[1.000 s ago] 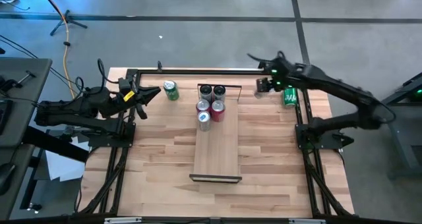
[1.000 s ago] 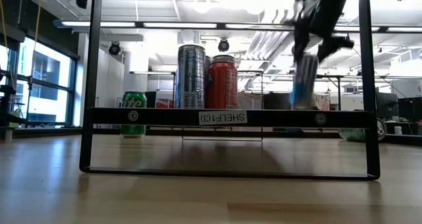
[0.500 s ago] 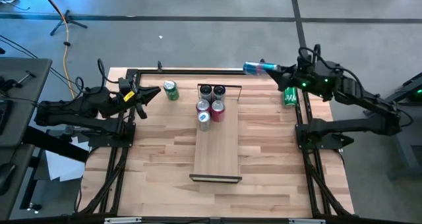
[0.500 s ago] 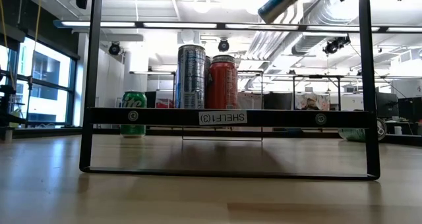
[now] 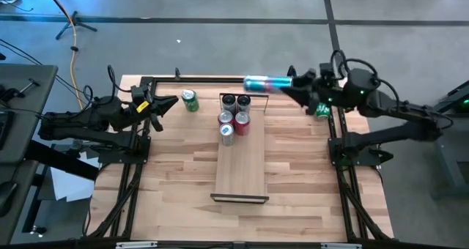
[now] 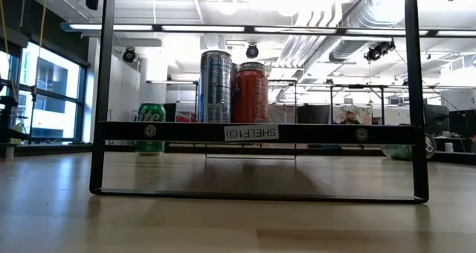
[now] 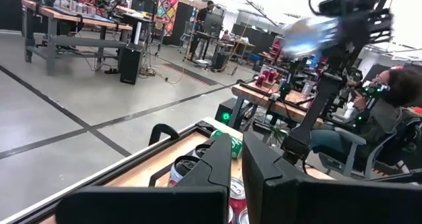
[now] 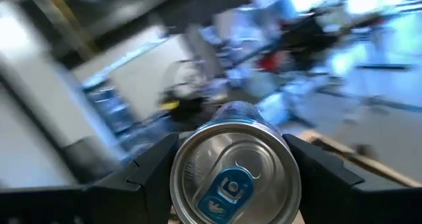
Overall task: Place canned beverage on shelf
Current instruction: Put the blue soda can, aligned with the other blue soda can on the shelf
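Note:
A blue and silver can (image 5: pixel 260 82) hangs level in the air over the table's far edge, just beyond the far end of the shelf (image 5: pixel 240 165), with my right gripper (image 5: pixel 287 86) shut on it. The shelf is a pale board raised above the table, and several cans (image 5: pixel 234 117) stand on its far end. At the table's far left my left gripper (image 5: pixel 173 102) stays shut and level, touching nothing, with an upright green can (image 5: pixel 190 100) just to its right. My right gripper pinches the can's round side wall (image 8: pixel 198 138) between its two fingers (image 8: pixel 155 161), one on each side. The fingers come level from the table's right and lie along the can. Its tab end (image 8: pixel 231 178) faces my wrist. The can is lifted clear, its other end toward the table's left.
Another green can (image 5: pixel 322 108) lies at the table's far right edge, under my right arm. The shelf's dark end frame (image 6: pixel 253 132) fills the low view, with cans (image 6: pixel 216 85) behind it. The shelf's near half and the tabletop around it (image 5: pixel 293 168) are bare wood.
My right gripper has risen from the table's far right corner and swung toward the table's left, tipping from pointing down to level. The can, upright below the fingers before, now lies level and higher, out of the low view.

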Available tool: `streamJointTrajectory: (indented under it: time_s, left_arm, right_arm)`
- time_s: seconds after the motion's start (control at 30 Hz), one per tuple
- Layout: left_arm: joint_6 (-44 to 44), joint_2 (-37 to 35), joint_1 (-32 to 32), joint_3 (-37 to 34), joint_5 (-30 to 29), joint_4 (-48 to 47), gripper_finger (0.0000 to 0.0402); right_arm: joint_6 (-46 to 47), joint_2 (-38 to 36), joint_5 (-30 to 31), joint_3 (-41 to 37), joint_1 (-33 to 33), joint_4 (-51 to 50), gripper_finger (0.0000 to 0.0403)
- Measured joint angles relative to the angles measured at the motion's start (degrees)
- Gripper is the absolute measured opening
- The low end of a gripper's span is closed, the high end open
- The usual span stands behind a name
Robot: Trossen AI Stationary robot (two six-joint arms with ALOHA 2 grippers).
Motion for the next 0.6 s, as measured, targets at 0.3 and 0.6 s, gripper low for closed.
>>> streamJointTrajectory:
  time_s: [0.3, 0.6]
  left_arm:
    - [0.00, 0.00, 0.00, 0.00, -0.02, 0.02, 0.0000]
    - [0.00, -0.02, 0.02, 0.00, -0.02, 0.02, 0.0001]
  right_arm:
    - [-1.98, 13.12, -2.26, 15.88, 10.81, -16.18, 0.0230]
    - [-3.49, 32.57, -7.54, 42.73, 14.85, -51.63, 0.0230]
